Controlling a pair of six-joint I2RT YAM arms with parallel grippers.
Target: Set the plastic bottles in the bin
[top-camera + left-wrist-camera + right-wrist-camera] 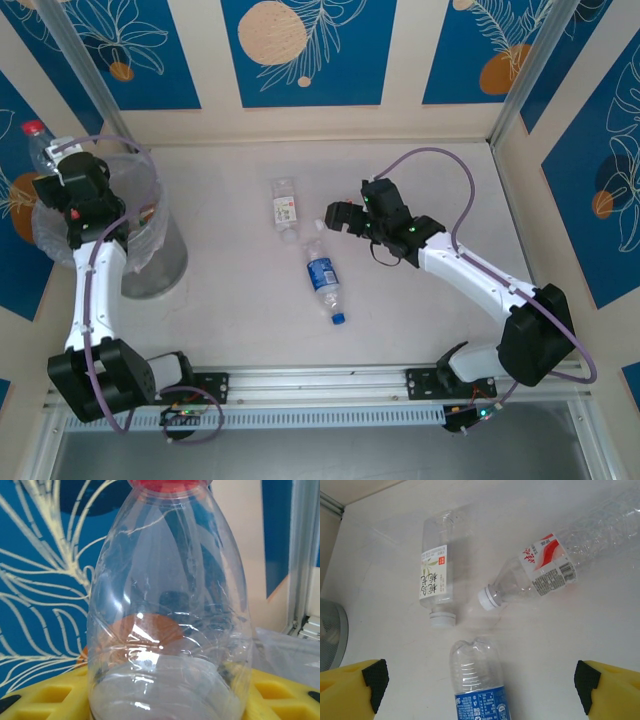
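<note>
My left gripper (62, 172) is shut on a clear plastic bottle with a red cap (36, 140) and holds it over the far left rim of the bin (160, 262). In the left wrist view the bottle (167, 610) stands upright between the yellow fingers (45, 695). Three more plastic bottles lie on the table: a white-label one (285, 207) (437, 572), a blue-label one (323, 275) (475, 680) and a red-and-white-label one (545, 562). My right gripper (335, 216) (481, 680) hangs open above the base end of the blue-label bottle.
The bin's crinkly clear bag (292, 652) shows beside the held bottle, and its grey base (331, 630) stands left of the lying bottles. Blue patterned walls (300, 50) close the table at the back and sides. A metal rail (320, 380) runs along the near edge.
</note>
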